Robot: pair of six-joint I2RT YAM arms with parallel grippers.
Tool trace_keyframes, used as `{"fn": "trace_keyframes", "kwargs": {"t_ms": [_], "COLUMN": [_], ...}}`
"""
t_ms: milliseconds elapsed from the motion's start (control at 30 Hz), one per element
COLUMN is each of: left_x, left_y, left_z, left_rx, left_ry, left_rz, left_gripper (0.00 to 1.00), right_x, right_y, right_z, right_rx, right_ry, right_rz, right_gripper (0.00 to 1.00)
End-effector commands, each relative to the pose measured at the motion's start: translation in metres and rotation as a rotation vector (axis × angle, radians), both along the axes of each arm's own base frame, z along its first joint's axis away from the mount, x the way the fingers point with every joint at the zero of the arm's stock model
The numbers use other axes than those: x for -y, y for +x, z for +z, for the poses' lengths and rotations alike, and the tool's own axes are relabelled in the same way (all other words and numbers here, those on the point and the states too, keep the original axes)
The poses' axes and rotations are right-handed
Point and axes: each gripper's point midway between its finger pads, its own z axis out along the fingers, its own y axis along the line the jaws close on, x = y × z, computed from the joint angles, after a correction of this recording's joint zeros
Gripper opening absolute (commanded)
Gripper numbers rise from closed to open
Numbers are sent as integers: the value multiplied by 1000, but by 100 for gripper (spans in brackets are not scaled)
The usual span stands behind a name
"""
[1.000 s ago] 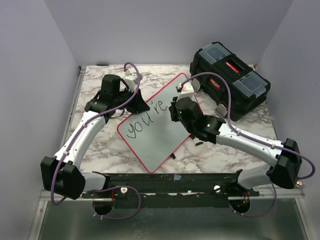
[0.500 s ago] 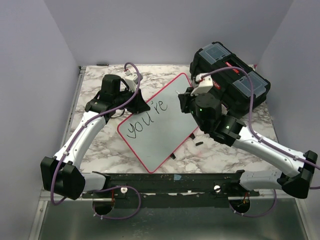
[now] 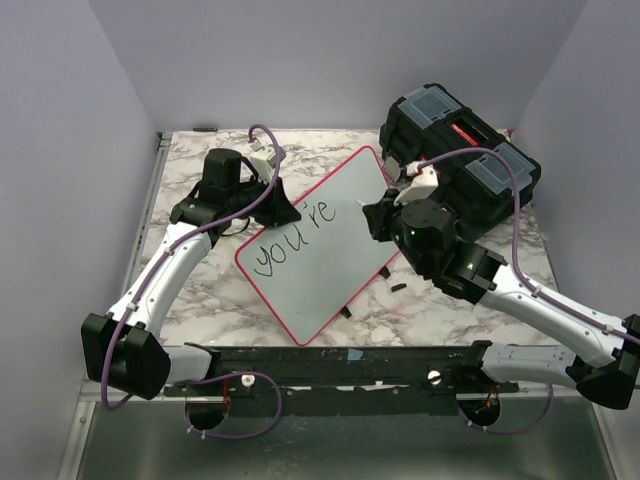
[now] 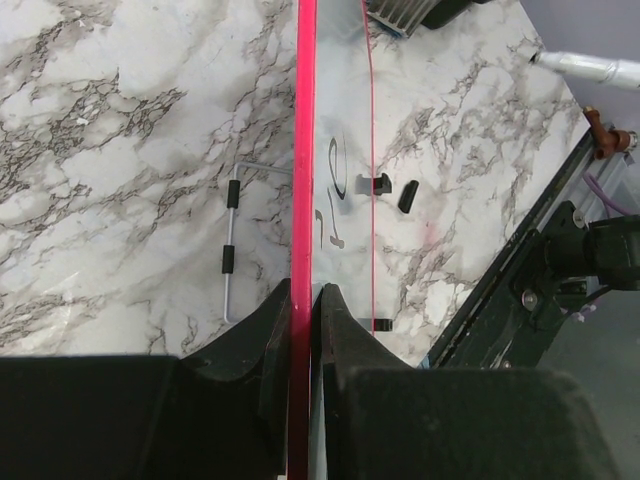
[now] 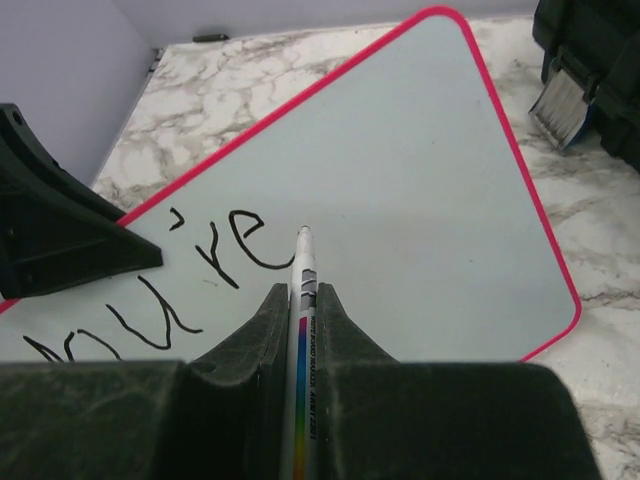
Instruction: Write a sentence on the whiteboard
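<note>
Left end effector [image 4: 305, 300] was pinched narrow on the red-rimmed edge of the whiteboard [image 3: 320, 250], on its far-left long side, bracing it. The board was tilted up off the marble worktop [image 3: 200, 290], turned diamond-wise, with its long axis running from near-left to far-right. Right end effector [image 5: 300, 300] was clamped tight on a marker [image 5: 305, 330], barrel straight out between the fingers, tip pointing forward and down at the board. In the right wrist view the tip sat just right of the "e" that ends "you're" [image 5: 200, 270]. Contact vs. hover: couldn't tell from these views. Only that one word of the sentence was on the board, written along the long axis close to the clamped edge. Judgement: task was early, with more words to go. Key relation for the next move: the blank area lay on the near-right side of the written line, toward the right arm's base, so the marker would need to pull back toward its own arm and shift left along the long axis to start a new line under the "y". The right arm was the nearer one and the only one with the pen. Black toolbox [image 3: 460, 170] sat just beside the board's far-right corner, close to the right wrist. Possible snag on a wide swing.
</note>
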Motion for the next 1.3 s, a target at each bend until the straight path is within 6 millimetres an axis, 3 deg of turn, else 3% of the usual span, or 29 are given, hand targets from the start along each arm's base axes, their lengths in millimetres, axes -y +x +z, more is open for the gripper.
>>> {"fn": "trace_keyframes", "kwargs": {"t_ms": [0, 100, 233, 400, 600, 867, 1100, 1267], "left_x": [2, 0, -6, -5, -11, -13, -9, -8], "left_y": [-10, -13, -13, -11, -3, 1, -1, -1], "left_z": [-6, -3, -14, -17, -35, -37, -34, -27], "left_rx": [23, 33, 29, 20, -3, 10, 12, 18], "left_ry": [27, 25, 61, 72, 135, 151, 136, 120], "left_rz": [-48, -44, -21, -29, 8, 25, 16, 19], "left_gripper": [0, 0, 0, 0, 0, 0, 0, 0], "right_x": [-10, -15, -17, -20, -19, -14, -30, -29], "right_y": [-12, -14, -11, -8, -23, -42, -61, -66], "right_z": [-27, -27, -26, -36, -33, -37, -41, -48], "right_rx": [-131, -145, -115, -76, -34, -51, -78, -95], "right_ry": [-19, -11, -37, -88, -81, -84, -84, -81], "right_rz": [50, 77, 86, 119, 208, 290, 431, 448], "right_gripper": [1, 1, 1, 1, 1, 1, 1, 1]}}
